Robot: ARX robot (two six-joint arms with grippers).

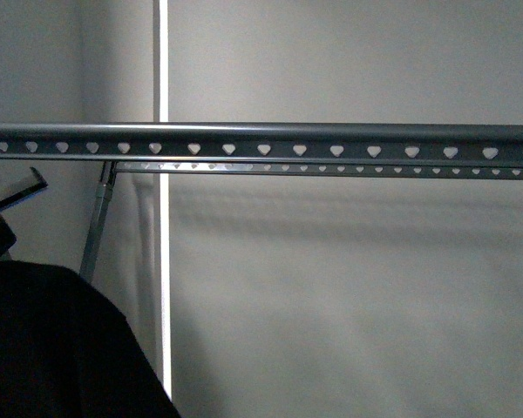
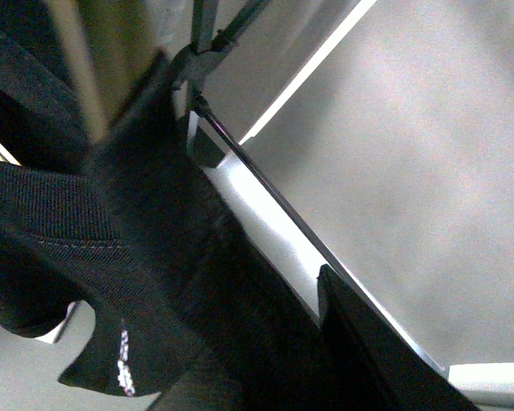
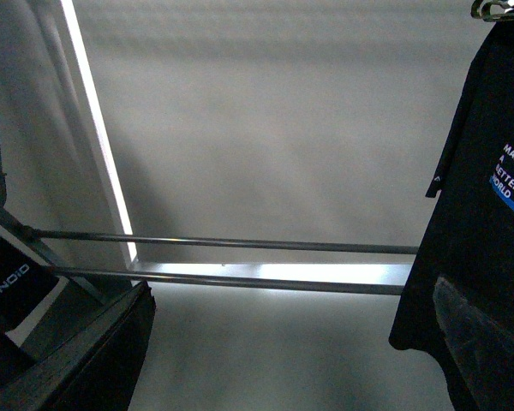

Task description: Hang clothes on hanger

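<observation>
Progress looks early to us. The grey rack rail (image 1: 261, 139), with its row of heart-shaped holes (image 1: 263, 149), runs bare across the front view. The black T-shirt (image 1: 61, 348) sits low at the left, below the rail and apart from it. From the right wrist we see the shirt's white-and-blue print (image 3: 512, 181) and a bit of metal hook (image 3: 497, 8) at its top, so it seems to be hanging from something held up. The right gripper (image 3: 291, 287) is spread wide; one finger (image 3: 484, 342) is just in front of the shirt's lower part, and nothing is between the two. The left gripper (image 2: 240, 257) is buried in black fabric, and we cannot tell whether it pinches the cloth. As we judge it, the shirt has yet to be raised to the rail and settled there.
</observation>
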